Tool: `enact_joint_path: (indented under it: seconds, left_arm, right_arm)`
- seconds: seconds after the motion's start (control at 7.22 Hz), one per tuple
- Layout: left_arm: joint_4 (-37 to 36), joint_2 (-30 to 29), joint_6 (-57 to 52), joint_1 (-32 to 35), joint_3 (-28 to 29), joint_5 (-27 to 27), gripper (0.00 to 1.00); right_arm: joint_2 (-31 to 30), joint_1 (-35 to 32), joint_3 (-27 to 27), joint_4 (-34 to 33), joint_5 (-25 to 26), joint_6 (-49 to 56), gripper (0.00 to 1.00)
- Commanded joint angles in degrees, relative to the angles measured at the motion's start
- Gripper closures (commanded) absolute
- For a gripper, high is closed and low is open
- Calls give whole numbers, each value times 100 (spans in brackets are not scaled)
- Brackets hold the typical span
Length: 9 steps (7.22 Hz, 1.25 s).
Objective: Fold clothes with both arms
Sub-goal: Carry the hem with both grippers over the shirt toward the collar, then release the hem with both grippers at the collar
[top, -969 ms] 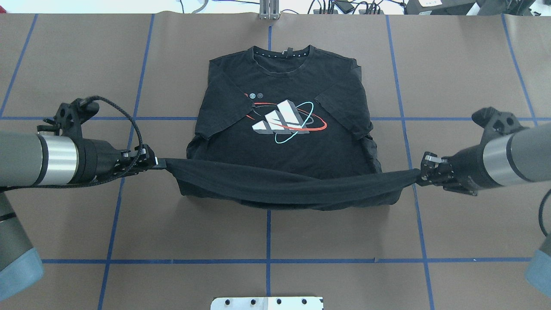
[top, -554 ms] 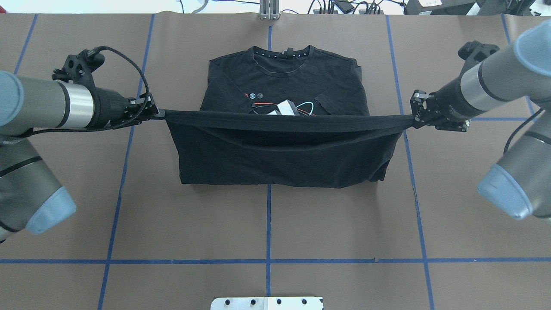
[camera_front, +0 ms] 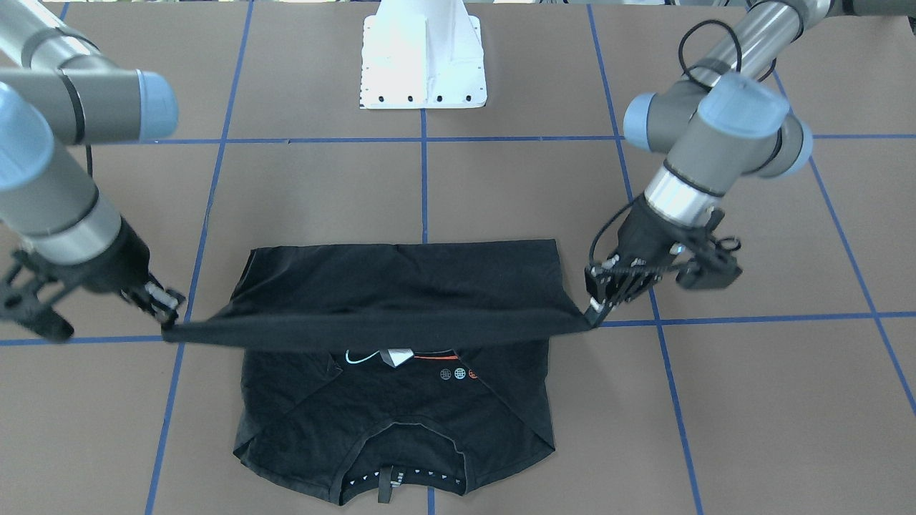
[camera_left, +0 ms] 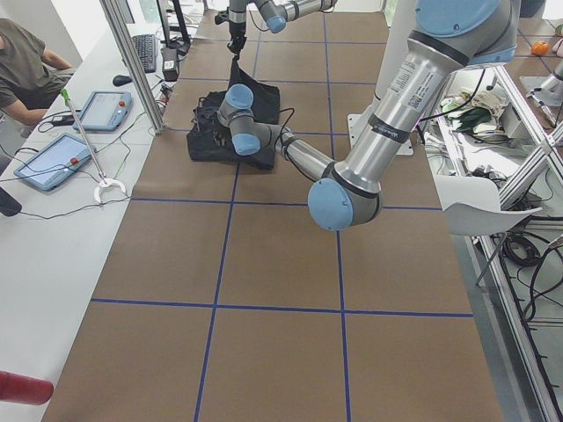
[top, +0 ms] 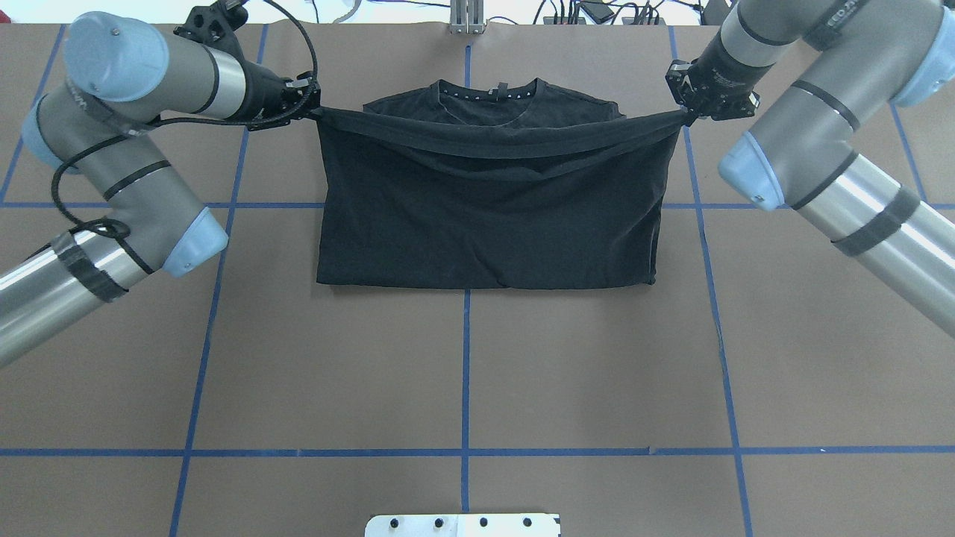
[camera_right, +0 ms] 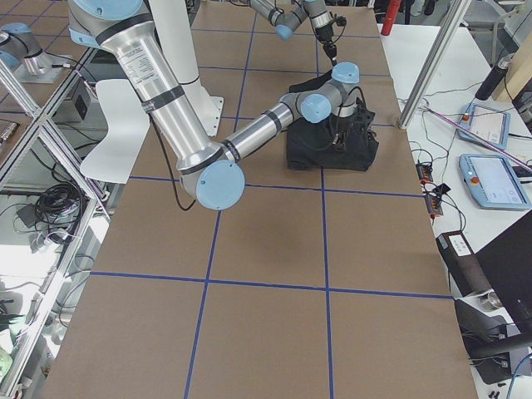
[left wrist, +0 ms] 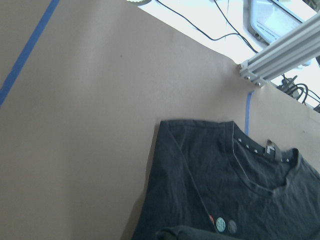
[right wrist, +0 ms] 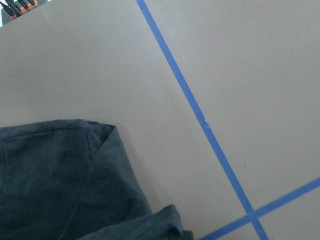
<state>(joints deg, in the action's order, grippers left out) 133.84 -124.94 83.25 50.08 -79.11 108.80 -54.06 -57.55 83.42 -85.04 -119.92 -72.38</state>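
The clothes are one black T-shirt (top: 485,224) lying flat on the brown table, its collar (top: 489,95) at the far side. My left gripper (top: 312,112) is shut on the left end of the hem. My right gripper (top: 683,113) is shut on the right end. The hem hangs taut between them, high above the chest. From overhead the folded-over plain back covers the chest print; a sliver of print (camera_front: 390,356) shows in the front-facing view under the hem, between my left gripper (camera_front: 594,311) and right gripper (camera_front: 168,325). The left wrist view shows the collar (left wrist: 270,165).
Blue tape lines (top: 465,373) grid the brown table cover. A white base plate (top: 462,524) sits at the near edge and an aluminium post (top: 467,19) at the far edge. A person (camera_left: 26,66) sits at a side desk with tablets (camera_left: 53,163).
Both grippers have carried the hem away from the robot, from the shirt's lower edge up to near the collar. The lower half now hangs in the air over the chest print.
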Motion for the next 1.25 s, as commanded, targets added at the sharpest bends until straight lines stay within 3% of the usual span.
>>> enact_joint_path:
  seconds: [0.0,0.28,0.42,0.55,0.69,0.83,1.11]
  left_arm:
    - [683,-443,-168,54,1122,-313,100]
    - [1002,-697,-283,98,1773,-639,100]
    - [1178,-733,-309,107,2012,-762,75]
    - [1223,-742,-318,211,2075,-755,37]
    - [1223,-751,-318,273,2067,-755,23]
    - [1223,-751,-318,344,2058,-746,16]
    - [1171,-804,-301,371,1892,-693,16]
  right_arm:
    - [614,-11,-1315,714,39,137,100]
    - [1000,7,-1931,725,301,172,100]
    - [1246,7,-2300,734,372,172,33]
    - [1432,24,-2539,969,443,94,2]
    - [1477,16,-2567,1006,443,41,2]
    - [1504,-19,-2515,1015,435,-21,2]
    - [1111,85,-1781,1024,443,-728,2]
